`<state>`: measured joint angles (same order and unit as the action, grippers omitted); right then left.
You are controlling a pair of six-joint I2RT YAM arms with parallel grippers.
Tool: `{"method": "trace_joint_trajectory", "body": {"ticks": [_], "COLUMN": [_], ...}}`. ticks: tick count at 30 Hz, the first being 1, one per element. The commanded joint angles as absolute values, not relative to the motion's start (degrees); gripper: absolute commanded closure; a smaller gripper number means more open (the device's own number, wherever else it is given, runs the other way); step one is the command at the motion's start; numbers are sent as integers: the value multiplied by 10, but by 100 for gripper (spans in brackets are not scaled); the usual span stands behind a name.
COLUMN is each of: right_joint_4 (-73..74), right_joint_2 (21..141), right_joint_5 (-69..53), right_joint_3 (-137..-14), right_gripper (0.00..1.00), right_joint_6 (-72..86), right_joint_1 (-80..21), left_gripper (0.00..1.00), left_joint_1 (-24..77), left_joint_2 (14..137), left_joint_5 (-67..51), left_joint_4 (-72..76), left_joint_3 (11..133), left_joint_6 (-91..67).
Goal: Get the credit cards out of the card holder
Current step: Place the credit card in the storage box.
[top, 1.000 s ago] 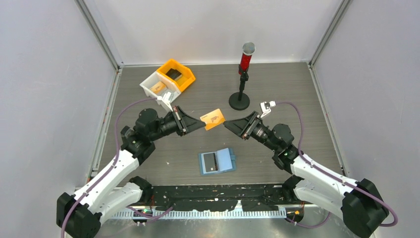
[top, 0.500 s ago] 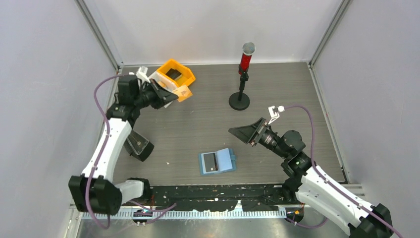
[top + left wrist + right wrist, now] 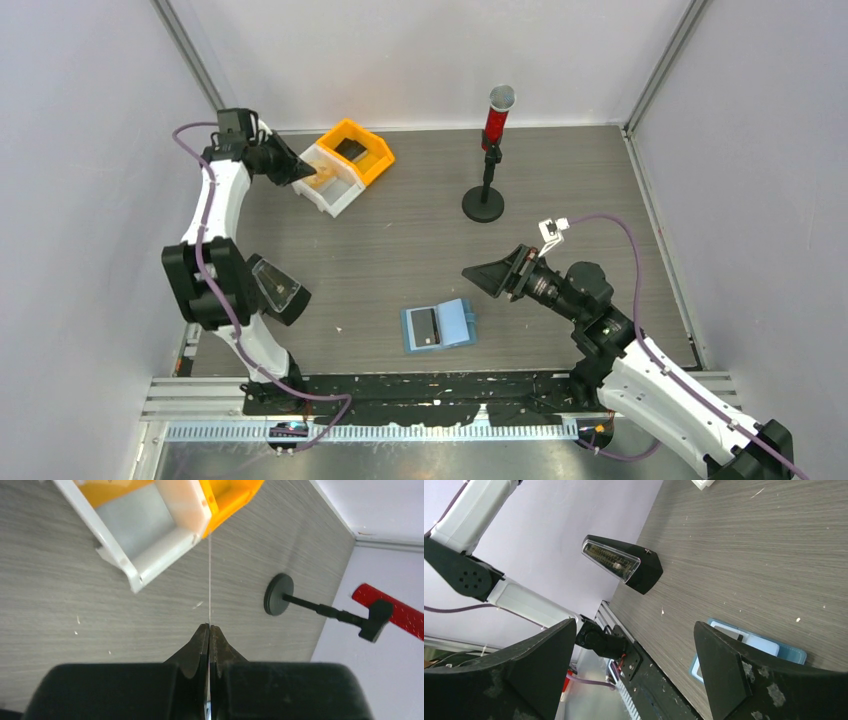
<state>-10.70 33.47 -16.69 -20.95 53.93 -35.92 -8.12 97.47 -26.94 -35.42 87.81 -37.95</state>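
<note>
One orange card (image 3: 209,575) pinched in left gripper (image 3: 209,630) over white bin (image 3: 165,562); right gripper (image 3: 635,624) agape.

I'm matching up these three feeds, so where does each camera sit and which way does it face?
Top external: above and behind, looking down on the table; both arms, left hand, right hand show.
Left wrist: on the left arm, facing the white bin and orange bin; shut left hand pinches a card.
Right wrist: on the right arm, facing near-left; open right hand, card holder beyond it.
Shared: top and right wrist both show the card holder.
</note>
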Motion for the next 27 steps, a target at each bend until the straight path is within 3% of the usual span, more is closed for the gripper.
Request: {"method": "trace_joint_trajectory", "body": {"ticks": [1, 13, 27], "right_joint_4": [-97, -127, -136], "right_joint_2": [361, 464, 504], "right_joint_5": [-150, -162, -171], "right_joint_3": [-258, -283, -297], "right_gripper": [5, 5, 5], "right_joint_6": [508, 511, 505], "right_joint_1": [-357, -354, -340], "left_gripper": [100, 100, 100], "left_joint_1": [-91, -108, -113], "left_joint_2": [1044, 1155, 1240], "left_joint_5": [-245, -227, -251], "left_joint_4": [-414, -420, -403], "left_joint_3": [979, 1068, 1133], "left_joint_6": [-340, -363, -404]}}
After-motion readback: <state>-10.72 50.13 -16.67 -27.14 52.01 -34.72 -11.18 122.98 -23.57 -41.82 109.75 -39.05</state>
